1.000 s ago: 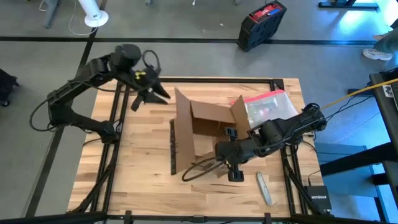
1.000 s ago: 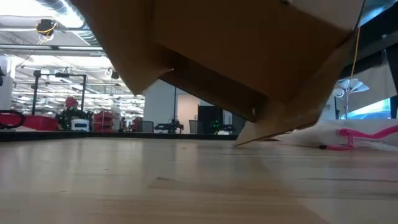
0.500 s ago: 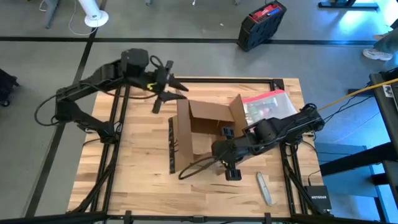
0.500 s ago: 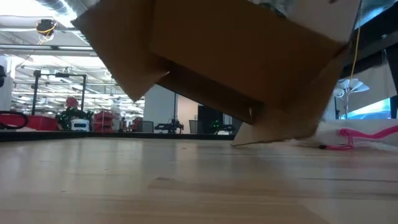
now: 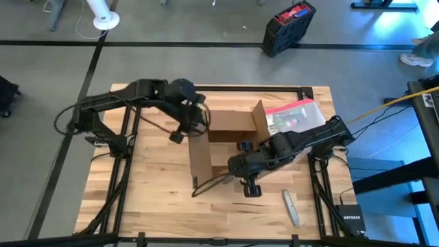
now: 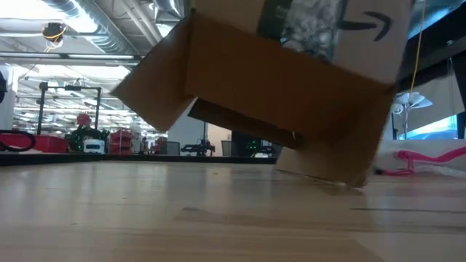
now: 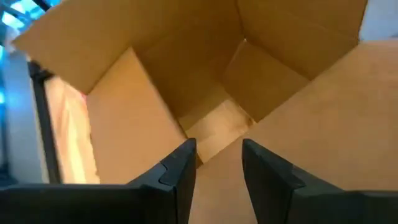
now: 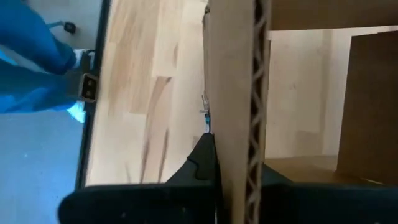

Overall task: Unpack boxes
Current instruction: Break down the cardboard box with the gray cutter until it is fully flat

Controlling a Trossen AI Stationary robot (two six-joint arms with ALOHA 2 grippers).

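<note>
Your box (image 5: 219, 140) (tilted, open) on worktop (image 5: 151, 185): right claw (image 5: 236, 163) clamped on its near wall; left claw (image 5: 199, 122) part-open at its far rim, holding nothing.

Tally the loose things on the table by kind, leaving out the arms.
Cardboard box: 1
Clear plastic pouch with red edge: 1
Small grey hand tool, possibly a cutter: 1
Total: 3

Two dark jointed arms trail black cables; the left hand (image 7: 214, 177) has blocky black fingers.
</note>
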